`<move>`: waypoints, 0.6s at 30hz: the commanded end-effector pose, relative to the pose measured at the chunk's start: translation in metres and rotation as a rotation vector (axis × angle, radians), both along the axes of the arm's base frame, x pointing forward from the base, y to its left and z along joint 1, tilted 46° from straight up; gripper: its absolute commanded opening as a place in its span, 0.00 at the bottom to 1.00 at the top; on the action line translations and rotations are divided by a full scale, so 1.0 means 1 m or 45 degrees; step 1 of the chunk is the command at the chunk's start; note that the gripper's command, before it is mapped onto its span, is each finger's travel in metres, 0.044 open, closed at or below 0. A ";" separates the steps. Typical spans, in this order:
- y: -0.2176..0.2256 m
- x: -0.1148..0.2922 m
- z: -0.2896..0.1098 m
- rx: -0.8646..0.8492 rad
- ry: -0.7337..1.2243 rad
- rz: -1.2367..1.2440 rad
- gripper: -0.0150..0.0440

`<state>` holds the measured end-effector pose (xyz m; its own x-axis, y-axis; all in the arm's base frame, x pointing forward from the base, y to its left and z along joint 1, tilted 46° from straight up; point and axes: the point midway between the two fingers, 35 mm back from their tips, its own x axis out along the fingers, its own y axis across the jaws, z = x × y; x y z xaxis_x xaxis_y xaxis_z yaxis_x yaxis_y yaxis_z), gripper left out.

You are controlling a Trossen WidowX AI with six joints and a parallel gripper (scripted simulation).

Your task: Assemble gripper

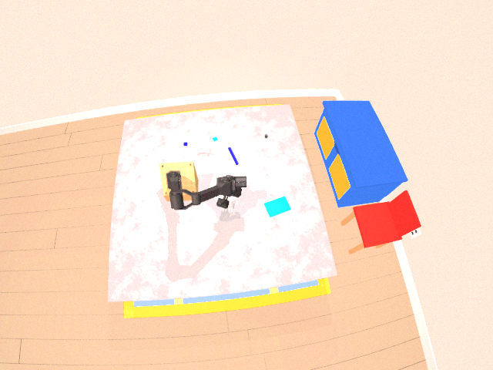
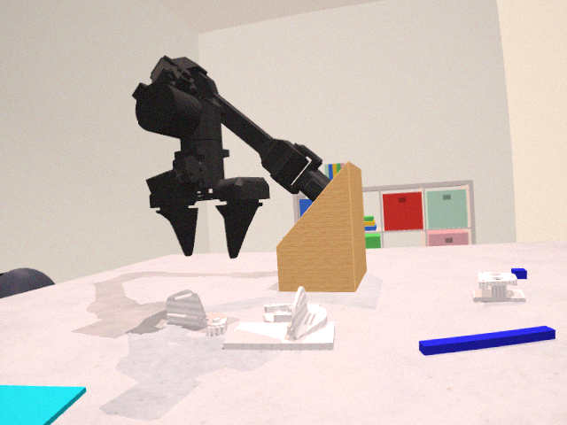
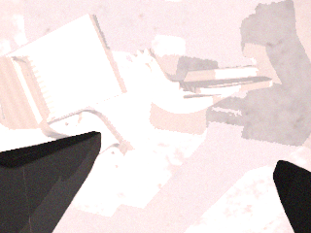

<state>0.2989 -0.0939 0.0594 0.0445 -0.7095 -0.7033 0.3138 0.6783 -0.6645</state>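
My gripper (image 1: 229, 198) (image 2: 211, 256) (image 3: 187, 154) is wide open and empty, pointing down above the table. A loose white jaw (image 2: 185, 310) (image 3: 219, 87) lies beneath and in front of it in the exterior view, its ribbed pad standing up and its toothed end toward the white group. That group has a flat slab (image 2: 275, 336) (image 3: 78, 63) and an upright ribbed pad (image 2: 299, 315) (image 3: 19, 94). A gap shows between the loose jaw and the slab. Pins and any meshing of teeth cannot be made out; the wrist view is overexposed.
A wooden wedge block (image 1: 181, 169) (image 2: 320, 256) stands by the arm's base. A white pedestal-like part (image 1: 203, 152) (image 2: 498, 290), a blue bar (image 1: 233, 156) (image 2: 487, 340) and a small blue block (image 1: 185, 144) (image 2: 518, 273) lie apart. A cyan sheet (image 1: 277, 206) (image 2: 36, 402) lies on the other side.
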 end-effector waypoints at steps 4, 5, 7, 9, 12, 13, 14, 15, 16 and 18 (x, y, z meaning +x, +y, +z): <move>-0.002 0.003 0.004 0.006 -0.194 -0.189 1.00; -0.002 0.003 0.004 0.008 -0.220 -0.214 1.00; -0.002 0.003 0.005 0.011 -0.272 -0.265 1.00; -0.003 0.004 0.006 0.014 -0.323 -0.315 1.00; -0.003 0.005 0.007 0.019 -0.400 -0.391 1.00; -0.003 0.005 0.007 0.020 -0.426 -0.417 1.00; -0.004 0.005 0.007 0.022 -0.452 -0.442 1.00; -0.004 0.005 0.008 0.023 -0.478 -0.467 1.00; -0.004 0.006 0.008 0.025 -0.503 -0.493 1.00; -0.004 0.006 0.009 0.028 -0.555 -0.543 1.00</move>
